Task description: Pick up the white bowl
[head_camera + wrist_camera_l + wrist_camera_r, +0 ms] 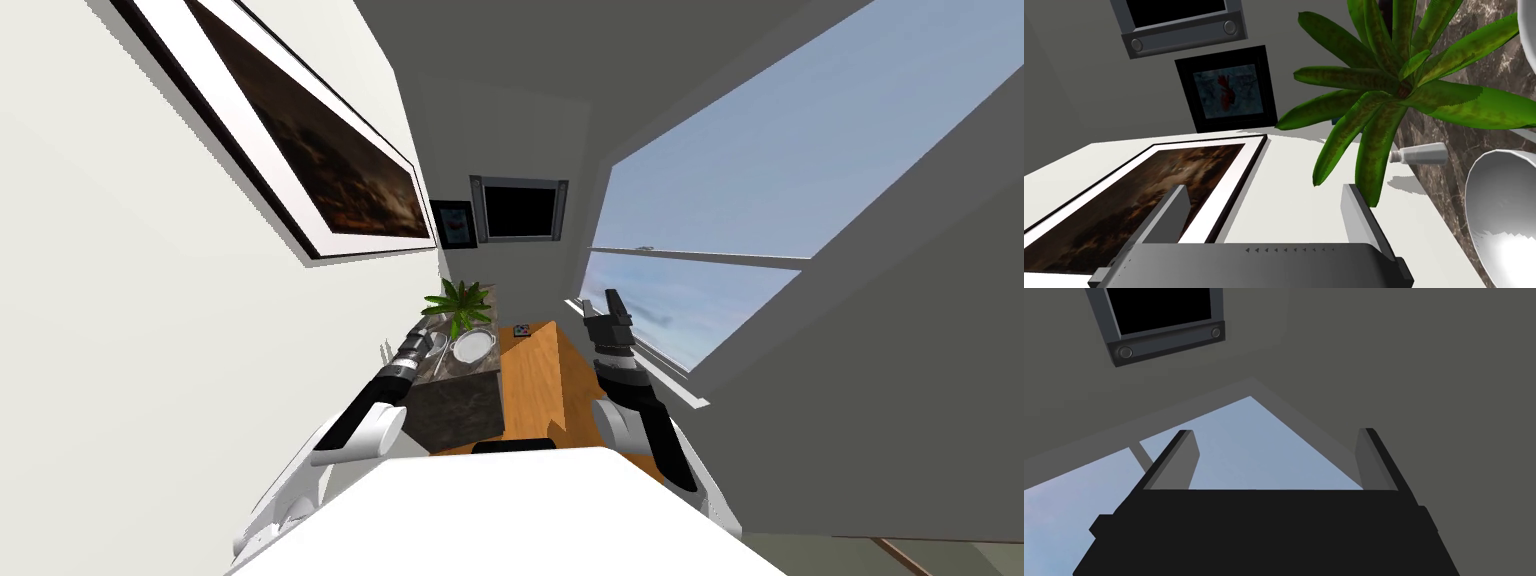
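The white bowl (473, 346) sits on a dark marble-patterned top (478, 372), just in front of a green potted plant (460, 305). My left gripper (437, 348) hovers beside the bowl, on its wall side. In the left wrist view this gripper (1264, 210) stands open with nothing between its fingers; the bowl (1504, 215) lies off to one side of it, outside the fingers, with the plant (1394, 90) beyond. My right gripper (612, 305) is raised near the window, and in its wrist view it (1274, 458) is open and holds nothing.
A small white bottle stands on the marble top (1474, 100) between plant and bowl. A white wall with a large framed picture (310, 150) runs close along the left arm. A wooden surface (535, 385) with a small colourful object (522, 330) lies right of the marble block.
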